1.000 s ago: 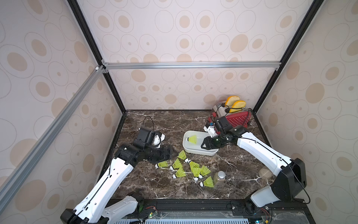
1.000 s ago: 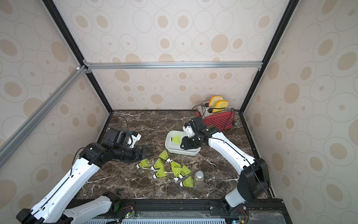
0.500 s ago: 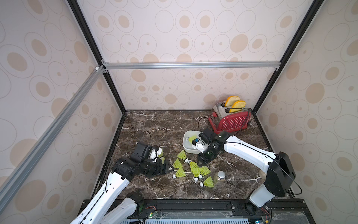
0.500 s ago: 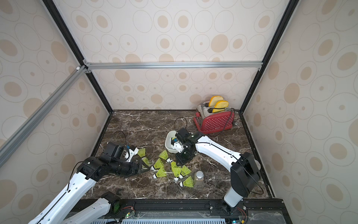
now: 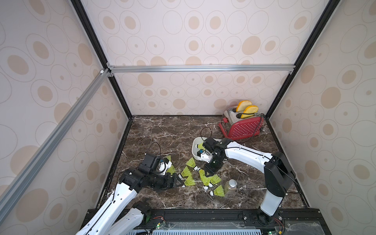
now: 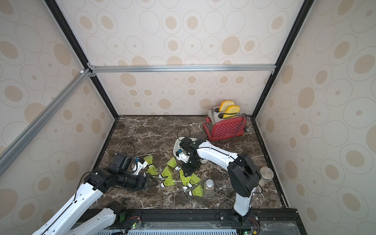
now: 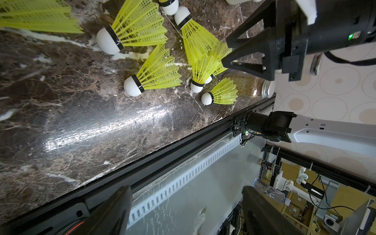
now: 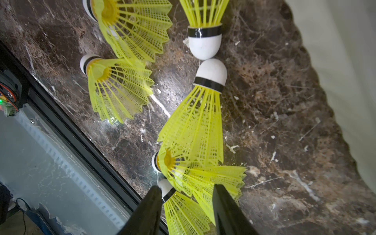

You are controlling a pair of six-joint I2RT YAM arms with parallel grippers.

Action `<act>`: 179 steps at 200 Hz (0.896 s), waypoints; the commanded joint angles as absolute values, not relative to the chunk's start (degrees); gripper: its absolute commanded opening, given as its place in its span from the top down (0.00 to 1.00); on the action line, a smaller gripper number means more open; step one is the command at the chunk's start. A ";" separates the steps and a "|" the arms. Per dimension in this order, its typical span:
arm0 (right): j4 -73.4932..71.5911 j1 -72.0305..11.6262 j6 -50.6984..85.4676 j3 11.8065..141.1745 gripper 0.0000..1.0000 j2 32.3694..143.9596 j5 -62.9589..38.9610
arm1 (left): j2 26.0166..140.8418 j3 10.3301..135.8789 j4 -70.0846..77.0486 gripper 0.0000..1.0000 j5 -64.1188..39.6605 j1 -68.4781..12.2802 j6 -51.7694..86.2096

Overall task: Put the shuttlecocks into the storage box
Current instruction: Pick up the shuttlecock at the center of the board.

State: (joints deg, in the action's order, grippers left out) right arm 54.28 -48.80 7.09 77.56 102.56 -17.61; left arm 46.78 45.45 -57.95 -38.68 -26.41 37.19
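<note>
Right gripper (image 8: pixel 187 188) over the shuttlecocks (image 5: pixel 213 179), jaws parted.
I'd close on one skirt near its white tip, then lift to the storage box (image 5: pixel 195 143) at 12 o'clock; left gripper (image 7: pixel 187 190) hangs open.

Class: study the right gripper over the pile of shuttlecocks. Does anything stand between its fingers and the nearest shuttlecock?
Nothing visible does. The right gripper is open, and the shuttlecocks lie below the empty gap between its fingers. The jar stands beside the pile, out of the way.
</note>
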 commanded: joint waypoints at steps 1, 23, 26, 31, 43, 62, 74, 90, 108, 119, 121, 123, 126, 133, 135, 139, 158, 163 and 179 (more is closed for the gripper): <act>55.67 -49.35 4.82 79.53 0.52 103.59 -17.60 | 47.17 46.32 -58.69 0.13 -39.85 -26.72 35.07; 56.36 -49.78 3.81 79.89 0.54 104.39 -18.64 | 47.34 46.22 -58.59 0.13 -40.32 -26.72 34.81; 56.38 -49.82 3.72 79.93 0.54 104.41 -18.74 | 47.37 46.23 -58.51 0.13 -40.46 -26.72 34.74; 56.42 -50.00 3.57 79.80 0.55 104.41 -19.01 | 47.39 46.14 -58.43 0.13 -40.74 -26.74 34.72; 56.35 -50.31 3.34 79.27 0.56 104.44 -19.63 | 47.37 45.80 -57.89 0.12 -41.42 -26.80 34.72; 55.99 -50.75 3.21 78.40 0.57 104.58 -20.54 | 47.60 45.10 -57.45 0.13 -41.67 -26.81 34.77; 55.81 -50.86 3.16 78.16 0.58 104.83 -21.06 | 47.54 44.41 -56.83 0.13 -41.30 -26.81 35.56; 55.55 -51.17 3.16 78.18 0.58 105.09 -21.57 | 47.34 43.45 -55.49 0.13 -40.72 -26.83 36.57; 55.87 -51.34 3.09 78.14 0.59 106.05 -21.10 | 48.20 42.98 -54.88 0.14 -40.28 -26.89 36.74; 56.01 -51.42 2.92 77.91 0.59 106.50 -20.95 | 48.59 42.95 -54.30 0.14 -40.14 -26.90 36.87; 55.93 -51.42 2.91 77.81 0.59 106.52 -20.95 | 48.62 42.97 -54.18 0.14 -40.16 -26.96 36.88; 55.95 -51.42 2.84 77.68 0.59 106.52 -21.01 | 48.65 42.95 -53.97 0.14 -40.16 -26.98 36.97; 55.86 -51.28 2.82 77.52 0.59 106.59 -21.08 | 48.73 42.91 -53.83 0.14 -40.17 -26.98 37.04; 55.90 -51.47 2.67 77.29 0.59 106.69 -21.36 | 49.01 42.90 -53.46 0.14 -40.25 -26.98 37.08; 55.90 -51.43 2.64 77.26 0.59 106.70 -21.44 | 49.10 42.89 -53.36 0.14 -40.25 -26.98 37.15; 55.92 -51.37 2.55 77.26 0.60 106.78 -21.52 | 49.21 42.89 -53.19 0.14 -40.32 -26.98 37.14; 55.92 -51.42 2.20 76.80 0.60 107.18 -21.43 | 49.72 42.75 -52.48 0.14 -40.43 -27.02 37.10; 55.94 -51.56 2.11 76.73 0.61 107.31 -21.31 | 49.77 42.80 -52.24 0.14 -40.55 -27.02 37.03; 56.07 -51.51 1.76 76.55 0.65 107.91 -21.43 | 50.17 42.42 -51.92 0.14 -40.65 -27.07 36.94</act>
State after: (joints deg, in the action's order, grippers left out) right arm 54.70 -50.89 2.83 77.38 106.80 -20.91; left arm 49.74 42.63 -53.32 -40.64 -26.57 36.64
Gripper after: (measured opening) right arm 0.372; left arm 0.862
